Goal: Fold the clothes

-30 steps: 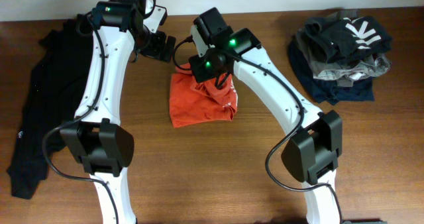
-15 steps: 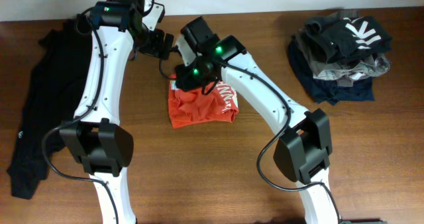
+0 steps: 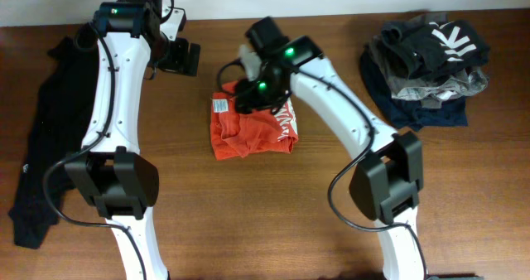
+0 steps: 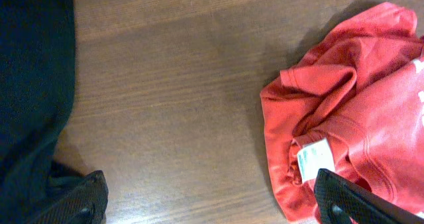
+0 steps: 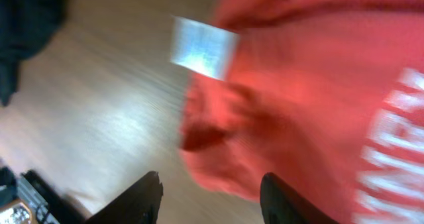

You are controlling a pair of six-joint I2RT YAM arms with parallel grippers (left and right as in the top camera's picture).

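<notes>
One orange-red T-shirt point(image 3: 252, 135) lies bunched into a rough folded square at mid-counter point(image 3: 273, 214), its white neck label point(image 3: 219, 106) up at the far-left corner and white lettering point(image 3: 286, 118) along the right side. One black garment point(image 3: 41, 131) sprawls at the left edge; one heap of dark clothes point(image 3: 426, 60) sits far right. Two end effectors: right end effector point(image 5: 212, 201) just over the shirt, fingers apart, gripping nothing; left end effector point(image 4: 212, 207) spread wide above bare wood.

The left arm point(image 3: 116, 77) and right arm point(image 3: 341, 106) wear white shells, black joints, looping black cables and green lights; the left gripper point(image 4: 209, 194) and right gripper point(image 5: 212, 185) are black.
</notes>
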